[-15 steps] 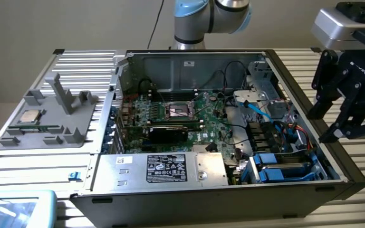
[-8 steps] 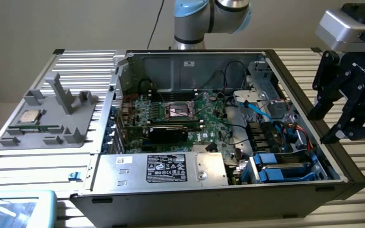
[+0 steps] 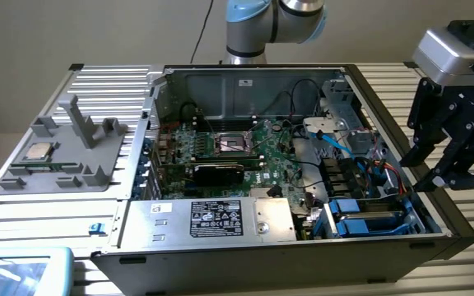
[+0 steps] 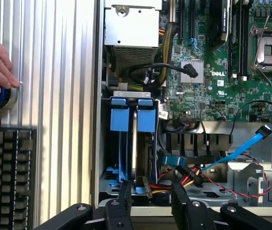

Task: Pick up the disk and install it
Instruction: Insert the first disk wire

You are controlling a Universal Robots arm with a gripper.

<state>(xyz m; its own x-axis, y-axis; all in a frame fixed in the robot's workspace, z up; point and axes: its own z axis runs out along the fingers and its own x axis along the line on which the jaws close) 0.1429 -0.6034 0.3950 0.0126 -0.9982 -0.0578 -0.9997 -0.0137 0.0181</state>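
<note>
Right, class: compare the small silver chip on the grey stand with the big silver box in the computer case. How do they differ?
The chip is far smaller than the box. The chip lies outside the computer case on the grey stand; the box sits inside it. The box carries a black label; the chip shows none. Both are silver and lie flat.

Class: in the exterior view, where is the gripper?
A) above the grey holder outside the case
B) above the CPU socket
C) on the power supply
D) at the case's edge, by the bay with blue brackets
D: the gripper hangs open and empty at the case's wall on the exterior view's right, beside the blue brackets.
</note>
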